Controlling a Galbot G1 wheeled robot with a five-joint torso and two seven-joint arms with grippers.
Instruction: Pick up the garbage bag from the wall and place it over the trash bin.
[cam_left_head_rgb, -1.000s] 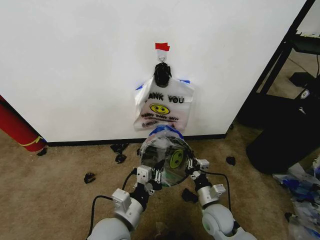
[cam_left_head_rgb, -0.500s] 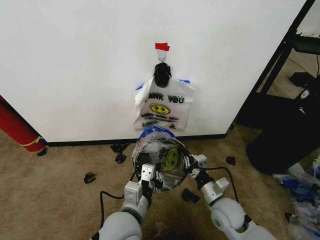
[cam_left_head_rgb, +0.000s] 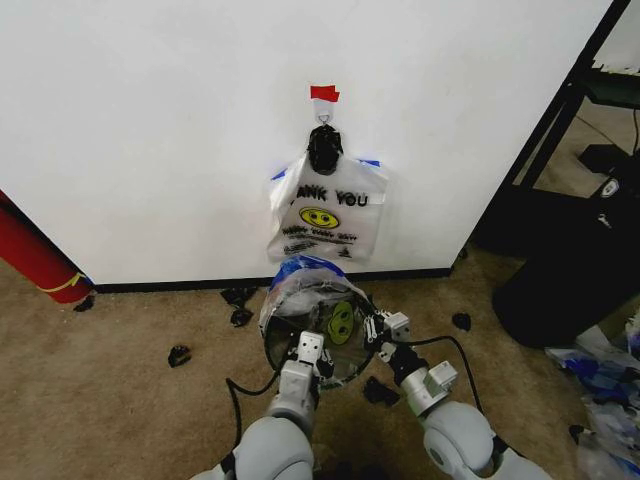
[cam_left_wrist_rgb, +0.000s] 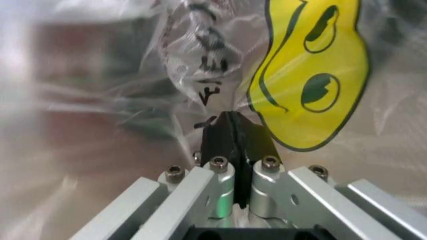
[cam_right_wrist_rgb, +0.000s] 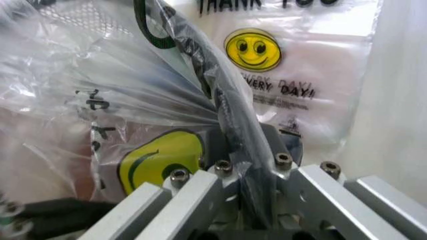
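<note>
— Two grippers, where are they?

— Both are low in front of me, at the bin (cam_left_head_rgb: 318, 335), which stands on the carpet (cam_left_head_rgb: 130, 330) near the wall (cam_left_head_rgb: 150, 130). My left gripper (cam_left_head_rgb: 310, 347) is in the bin's mouth; my right gripper (cam_left_head_rgb: 378, 328) is at its right rim.

— How do the jaws stand?

— My left jaws are pressed together, with clear film bunched around their black tips in the left wrist view; I can't tell whether they pinch it. My right jaws clamp a dark, twisted fold of the bag (cam_right_wrist_rgb: 227, 115), which runs down between the fingers (cam_right_wrist_rgb: 283, 145).

— And the bag itself?

— The bag is stretched over the bin's mouth, crinkled and see-through, with blue patches at the far rim and a yellow smiley showing through the plastic. In the left wrist view that yellow print sits just past my fingertips (cam_left_wrist_rgb: 230, 135).

— What hangs on the wall?

— A white "THANK YOU" bag (cam_left_head_rgb: 325, 210), hooked under a red tape piece (cam_left_head_rgb: 324, 93), right above the bin. Black scraps (cam_left_head_rgb: 179, 354) lie scattered on the carpet, and a red roll (cam_left_head_rgb: 35, 250) leans at the left.
</note>
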